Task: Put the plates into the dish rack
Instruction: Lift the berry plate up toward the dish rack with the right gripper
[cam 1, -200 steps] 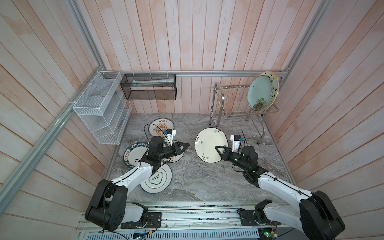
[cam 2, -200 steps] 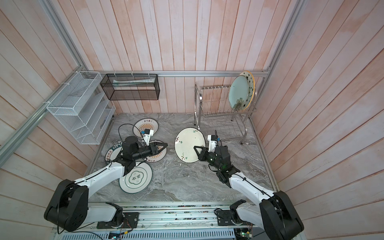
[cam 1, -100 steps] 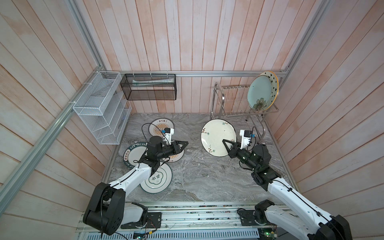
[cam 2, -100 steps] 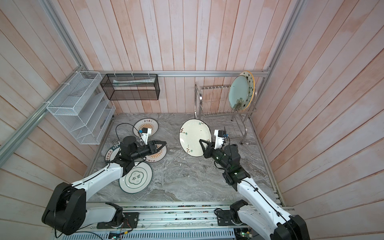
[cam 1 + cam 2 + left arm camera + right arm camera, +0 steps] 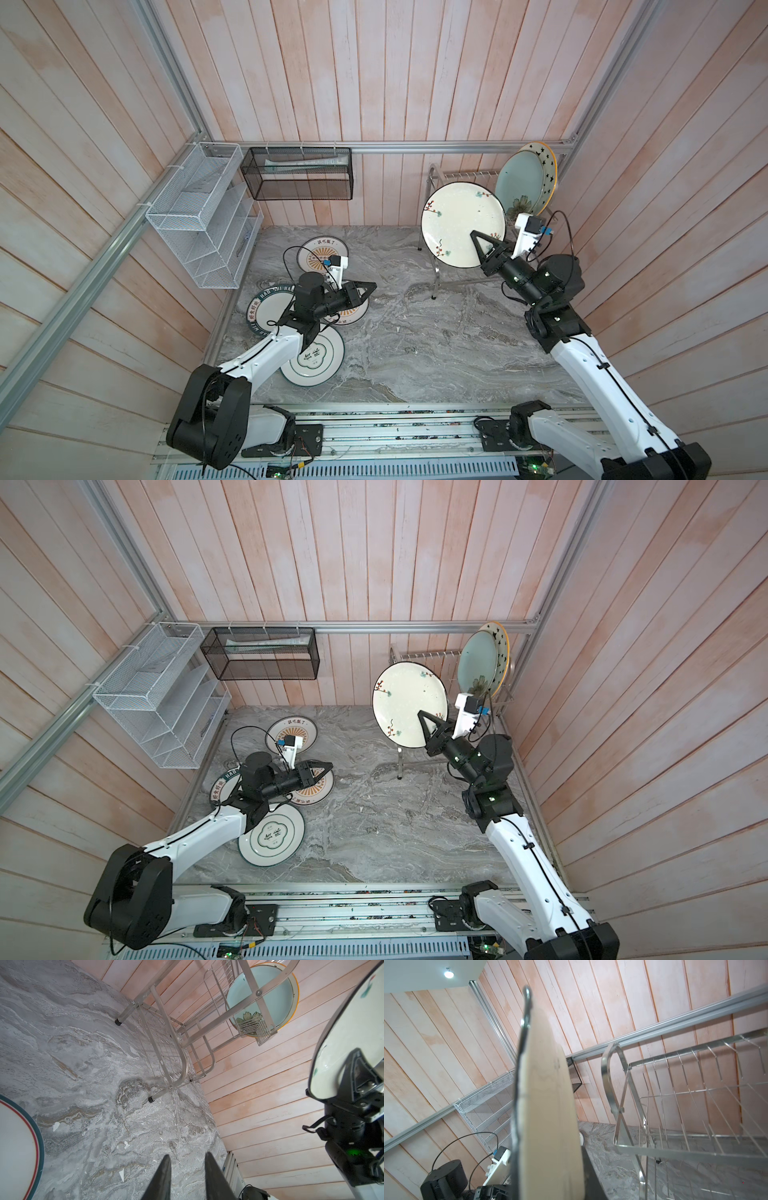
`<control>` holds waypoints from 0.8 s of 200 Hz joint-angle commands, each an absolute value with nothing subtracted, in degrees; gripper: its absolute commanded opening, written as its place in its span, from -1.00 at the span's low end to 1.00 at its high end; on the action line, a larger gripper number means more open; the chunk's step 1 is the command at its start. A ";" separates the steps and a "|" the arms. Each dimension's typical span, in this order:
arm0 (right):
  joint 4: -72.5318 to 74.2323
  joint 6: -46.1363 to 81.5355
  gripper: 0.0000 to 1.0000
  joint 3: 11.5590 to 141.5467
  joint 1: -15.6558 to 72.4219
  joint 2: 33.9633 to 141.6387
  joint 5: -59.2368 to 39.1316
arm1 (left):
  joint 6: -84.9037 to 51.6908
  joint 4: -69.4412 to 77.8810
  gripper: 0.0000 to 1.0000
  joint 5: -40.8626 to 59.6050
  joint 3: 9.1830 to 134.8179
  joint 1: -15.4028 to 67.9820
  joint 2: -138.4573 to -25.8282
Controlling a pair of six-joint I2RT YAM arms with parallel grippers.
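Observation:
My right gripper (image 5: 475, 235) is shut on the lower edge of the cream plate (image 5: 459, 222), holding it upright in the air in front of the dish rack (image 5: 461, 173). The right wrist view sees this plate (image 5: 548, 1105) edge-on beside the rack's empty prongs (image 5: 695, 1084). A pale-blue plate (image 5: 521, 180) and a star-rimmed plate (image 5: 547, 160) stand at the rack's right end. My left gripper (image 5: 372, 286) hovers open and empty over an orange sunburst plate (image 5: 354, 318). Another sunburst plate (image 5: 322, 254), a dark-green lettered plate (image 5: 264, 305) and a green-ringed plate (image 5: 318, 359) lie on the table.
A white mesh shelf (image 5: 199, 216) and a black mesh box (image 5: 297, 174) hang on the walls at the back left. Bare grey marble (image 5: 415, 332) lies between the arms. A metal rail (image 5: 395, 432) runs along the front edge. Wooden walls close in on three sides.
The right arm has lifted the cream plate from low over the table up and back toward the rack. The left gripper's fingers have narrowed a little; that arm has barely moved.

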State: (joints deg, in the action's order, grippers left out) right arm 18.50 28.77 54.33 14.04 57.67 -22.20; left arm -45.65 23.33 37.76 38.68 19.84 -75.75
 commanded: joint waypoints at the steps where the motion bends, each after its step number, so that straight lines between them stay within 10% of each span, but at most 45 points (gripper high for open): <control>1: 23.75 25.46 -1.00 61.55 11.23 58.22 -22.34 | -45.25 23.81 -0.41 39.64 40.11 19.69 -76.76; 160: 10.62 1.50 -1.00 91.18 -1.01 81.94 -6.68 | -42.11 19.34 -0.31 38.67 40.41 20.21 -74.66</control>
State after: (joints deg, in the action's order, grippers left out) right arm 6.94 6.66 85.71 -0.82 80.55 -10.81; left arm -43.72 20.84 38.57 38.96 19.94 -76.25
